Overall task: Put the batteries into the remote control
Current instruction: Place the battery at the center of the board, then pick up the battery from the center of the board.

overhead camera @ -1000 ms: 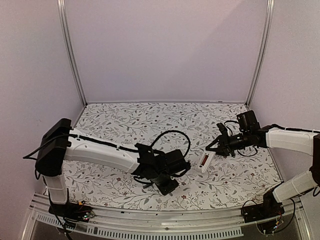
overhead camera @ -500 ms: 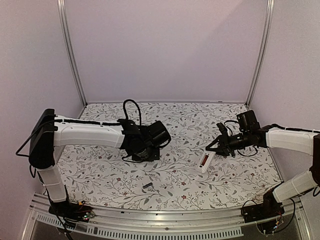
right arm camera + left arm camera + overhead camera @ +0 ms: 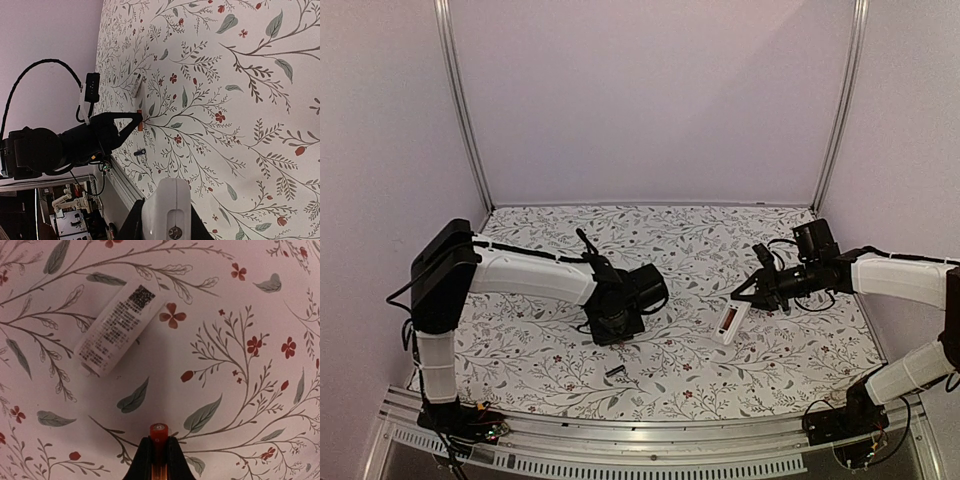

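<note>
Presently: left fingers (image 3: 145,462) clamped on orange battery (image 3: 159,432), end protruding; remote (image 3: 730,322) well off rightward, pinched by right fingers (image 3: 134,222), long axis slanting.

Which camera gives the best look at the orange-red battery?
The left wrist view: the orange-red battery sits close up, clamped in the left tool, its red end showing. The right wrist view shows only a small orange speck at that tool's tip. The top view hides it under the left wrist.
</note>
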Robot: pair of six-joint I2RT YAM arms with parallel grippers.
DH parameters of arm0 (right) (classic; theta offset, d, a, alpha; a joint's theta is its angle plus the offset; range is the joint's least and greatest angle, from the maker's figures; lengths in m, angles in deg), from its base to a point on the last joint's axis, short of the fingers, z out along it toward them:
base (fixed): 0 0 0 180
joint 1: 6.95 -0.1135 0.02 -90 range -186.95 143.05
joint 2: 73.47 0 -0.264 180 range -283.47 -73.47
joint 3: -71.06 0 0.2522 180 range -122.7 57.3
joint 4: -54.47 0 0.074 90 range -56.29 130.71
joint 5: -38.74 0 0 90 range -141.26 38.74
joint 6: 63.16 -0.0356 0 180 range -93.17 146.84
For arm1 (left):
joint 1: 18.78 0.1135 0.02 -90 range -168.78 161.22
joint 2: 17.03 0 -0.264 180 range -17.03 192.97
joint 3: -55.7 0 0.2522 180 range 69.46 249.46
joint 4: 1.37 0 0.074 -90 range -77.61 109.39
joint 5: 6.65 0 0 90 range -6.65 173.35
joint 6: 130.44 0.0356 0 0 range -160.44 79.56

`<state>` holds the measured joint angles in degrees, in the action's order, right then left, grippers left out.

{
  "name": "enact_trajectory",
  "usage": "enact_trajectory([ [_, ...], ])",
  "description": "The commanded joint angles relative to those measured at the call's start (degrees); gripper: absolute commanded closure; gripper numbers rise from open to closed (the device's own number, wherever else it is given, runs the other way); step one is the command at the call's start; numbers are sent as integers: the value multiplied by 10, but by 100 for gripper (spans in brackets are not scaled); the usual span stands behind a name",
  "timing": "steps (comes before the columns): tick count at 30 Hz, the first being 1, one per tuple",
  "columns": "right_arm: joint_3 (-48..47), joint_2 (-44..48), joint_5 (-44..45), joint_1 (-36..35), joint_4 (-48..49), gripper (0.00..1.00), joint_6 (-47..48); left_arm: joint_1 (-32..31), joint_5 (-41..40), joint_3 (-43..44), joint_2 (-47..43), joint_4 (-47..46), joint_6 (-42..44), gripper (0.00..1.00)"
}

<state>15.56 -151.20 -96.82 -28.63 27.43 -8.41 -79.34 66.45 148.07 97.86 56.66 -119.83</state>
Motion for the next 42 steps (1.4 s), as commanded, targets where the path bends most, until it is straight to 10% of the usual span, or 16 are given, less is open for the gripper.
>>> enact_trajectory([
  [1,-13,-6,-4,6,-9,100,10,11,21,3,7,-9,-25,99],
  [12,-14,-4,-10,11,-13,100,16,32,37,-26,-46,-14,67,57],
  [18,-13,0,-17,13,-13,100,23,40,27,-28,-149,-98,478,25],
  [20,-13,4,-17,14,-12,100,25,53,136,-47,-184,-138,636,13],
  [34,1,12,-30,18,6,100,28,157,284,-67,-177,-78,1201,0],
  [42,26,14,-41,18,42,100,10,144,300,-60,-119,-73,1294,3],
])
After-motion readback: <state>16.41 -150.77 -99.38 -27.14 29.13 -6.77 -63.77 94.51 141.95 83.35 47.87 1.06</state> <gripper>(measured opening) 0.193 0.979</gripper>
